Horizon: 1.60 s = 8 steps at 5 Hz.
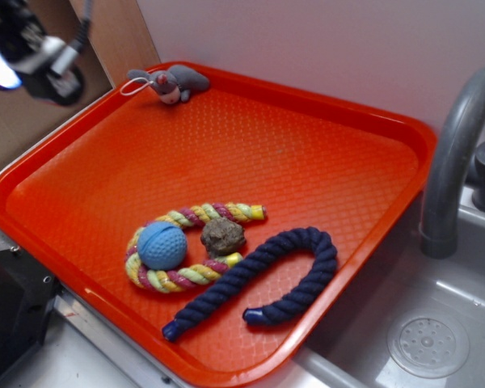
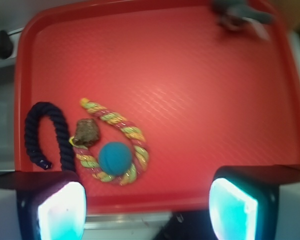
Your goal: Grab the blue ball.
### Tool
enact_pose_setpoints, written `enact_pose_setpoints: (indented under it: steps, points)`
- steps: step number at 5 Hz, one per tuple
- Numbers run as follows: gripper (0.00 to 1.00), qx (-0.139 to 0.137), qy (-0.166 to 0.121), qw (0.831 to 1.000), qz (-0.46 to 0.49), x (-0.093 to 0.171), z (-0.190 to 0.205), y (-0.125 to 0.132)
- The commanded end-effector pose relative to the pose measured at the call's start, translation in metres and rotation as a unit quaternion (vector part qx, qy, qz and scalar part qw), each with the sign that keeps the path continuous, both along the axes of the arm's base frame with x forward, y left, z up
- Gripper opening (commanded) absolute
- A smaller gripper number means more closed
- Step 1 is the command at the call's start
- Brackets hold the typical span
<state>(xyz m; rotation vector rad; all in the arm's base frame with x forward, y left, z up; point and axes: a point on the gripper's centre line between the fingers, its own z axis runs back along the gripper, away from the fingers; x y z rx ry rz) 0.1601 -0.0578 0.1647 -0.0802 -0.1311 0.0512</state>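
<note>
Inside rope curl (image 1: 190, 246), blue ball (image 1: 162, 246)

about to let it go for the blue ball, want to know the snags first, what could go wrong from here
1. The small light-blue dimpled rubber ball sits inside the curl of the yellow, pink and green braided rope, so closing fingers might catch rope too.
2. The brownish-grey lumpy ball lies close beside it and could be knocked or pinched.
3. The open gripper hangs well off the ball, and a round ball may roll if nudged.
</note>
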Motion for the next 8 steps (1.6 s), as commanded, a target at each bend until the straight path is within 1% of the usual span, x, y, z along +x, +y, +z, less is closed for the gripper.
enact_pose_setpoints:
  steps: [1,2,3,4,5,6,7,8]
  points:
    - [1.00,0.001,0.044,0.996,-0.075,0.003,-0.080,-0.008]
    - [1.00,-0.003,0.071,0.994,-0.088,-0.005,-0.109,-0.017]
    - [1.00,0.010,0.060,0.993,-0.099,-0.011,-0.118,-0.026]
    - [1.00,-0.030,0.026,0.989,-0.142,-0.012,-0.112,-0.036]
    - [1.00,-0.007,-0.013,0.984,-0.178,-0.016,-0.093,-0.042]
    - [1.00,-0.025,-0.029,0.978,-0.207,-0.015,-0.073,-0.040]
    - [1.00,-0.039,-0.013,0.971,-0.234,-0.012,-0.085,-0.044]
    - [1.00,0.006,-0.034,0.959,-0.283,-0.007,-0.104,-0.046]
